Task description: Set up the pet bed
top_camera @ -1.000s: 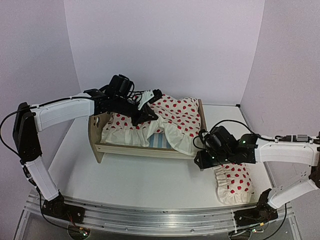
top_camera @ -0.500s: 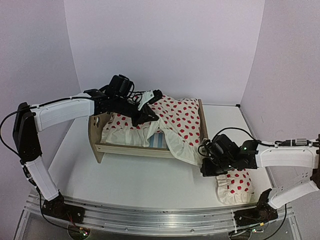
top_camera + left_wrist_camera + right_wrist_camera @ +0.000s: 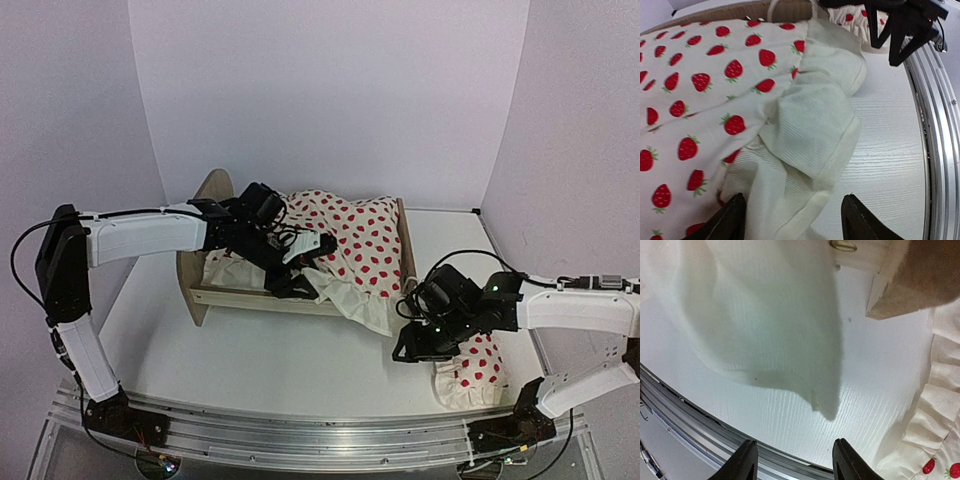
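The pet bed (image 3: 232, 296) stands on the desk (image 3: 280, 350), directly under the left fingers (image 3: 732, 217) and just ahead of the right fingers (image 3: 745, 462). Both pairs have just let go of the strawberry blanket (image 3: 365, 235) and now stand wide and empty, its ruffle loose between the left pair and its hanging corner ahead of the right. The spread looks nearly done. Closing the left fingers on the ruffle again probably comes next.
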You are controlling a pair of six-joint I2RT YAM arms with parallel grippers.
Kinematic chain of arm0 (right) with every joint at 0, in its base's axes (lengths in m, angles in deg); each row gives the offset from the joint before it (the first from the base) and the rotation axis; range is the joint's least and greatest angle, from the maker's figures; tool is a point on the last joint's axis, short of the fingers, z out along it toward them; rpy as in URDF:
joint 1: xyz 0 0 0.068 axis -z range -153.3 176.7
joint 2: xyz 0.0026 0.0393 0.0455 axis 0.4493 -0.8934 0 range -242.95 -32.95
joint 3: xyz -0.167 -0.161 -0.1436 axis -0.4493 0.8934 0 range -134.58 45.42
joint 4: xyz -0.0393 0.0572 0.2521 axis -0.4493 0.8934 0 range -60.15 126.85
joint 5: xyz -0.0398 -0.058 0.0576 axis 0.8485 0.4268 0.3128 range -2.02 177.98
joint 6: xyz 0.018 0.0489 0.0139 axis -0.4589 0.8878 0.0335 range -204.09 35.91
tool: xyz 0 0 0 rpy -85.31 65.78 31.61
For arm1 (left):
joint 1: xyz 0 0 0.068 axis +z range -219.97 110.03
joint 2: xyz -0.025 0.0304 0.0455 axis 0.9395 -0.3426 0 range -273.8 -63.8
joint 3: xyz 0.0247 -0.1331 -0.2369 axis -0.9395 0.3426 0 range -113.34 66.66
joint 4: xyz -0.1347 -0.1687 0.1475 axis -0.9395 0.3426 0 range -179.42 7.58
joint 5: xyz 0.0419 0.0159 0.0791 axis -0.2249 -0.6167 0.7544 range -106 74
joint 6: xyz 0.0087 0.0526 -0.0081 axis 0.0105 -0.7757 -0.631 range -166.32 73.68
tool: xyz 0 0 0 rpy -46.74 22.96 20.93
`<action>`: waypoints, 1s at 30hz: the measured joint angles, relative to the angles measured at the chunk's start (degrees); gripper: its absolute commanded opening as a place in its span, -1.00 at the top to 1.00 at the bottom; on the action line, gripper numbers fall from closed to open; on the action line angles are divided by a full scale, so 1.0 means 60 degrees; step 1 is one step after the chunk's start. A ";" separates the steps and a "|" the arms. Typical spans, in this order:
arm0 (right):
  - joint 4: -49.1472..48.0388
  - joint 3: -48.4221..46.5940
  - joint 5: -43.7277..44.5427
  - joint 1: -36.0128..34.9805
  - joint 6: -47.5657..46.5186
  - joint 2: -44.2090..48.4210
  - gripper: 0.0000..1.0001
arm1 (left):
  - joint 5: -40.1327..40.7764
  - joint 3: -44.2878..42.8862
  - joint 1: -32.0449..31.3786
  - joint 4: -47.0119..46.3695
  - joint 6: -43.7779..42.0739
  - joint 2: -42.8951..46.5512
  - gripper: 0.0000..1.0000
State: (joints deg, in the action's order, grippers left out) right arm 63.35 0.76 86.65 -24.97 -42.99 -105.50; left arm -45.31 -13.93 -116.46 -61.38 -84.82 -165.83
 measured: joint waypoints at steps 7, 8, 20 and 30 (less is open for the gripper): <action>0.1053 -0.0803 0.0585 0.0539 -0.0189 0.0448 -0.10 | 0.0171 0.0081 -0.0368 0.0418 -0.0603 -0.0570 -0.52; 0.1135 -0.0896 0.0708 0.0617 -0.0217 0.0513 -0.10 | 0.0258 0.0081 -0.0414 0.0405 -0.0604 -0.0654 -0.51; 0.1461 -0.1243 0.0969 0.1421 -0.0427 0.0491 -0.05 | 0.1359 -0.0313 -0.0603 0.0006 -0.0494 -0.1616 0.41; 0.1719 -0.1507 0.0686 0.2707 -0.0845 0.0539 -0.05 | 0.1151 -0.2369 -0.0645 0.1550 0.0144 -0.2744 1.00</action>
State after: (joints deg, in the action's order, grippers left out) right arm 73.66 -8.28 90.77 -8.73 -48.06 -102.27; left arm -38.41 -28.14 -120.32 -52.08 -83.96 -182.29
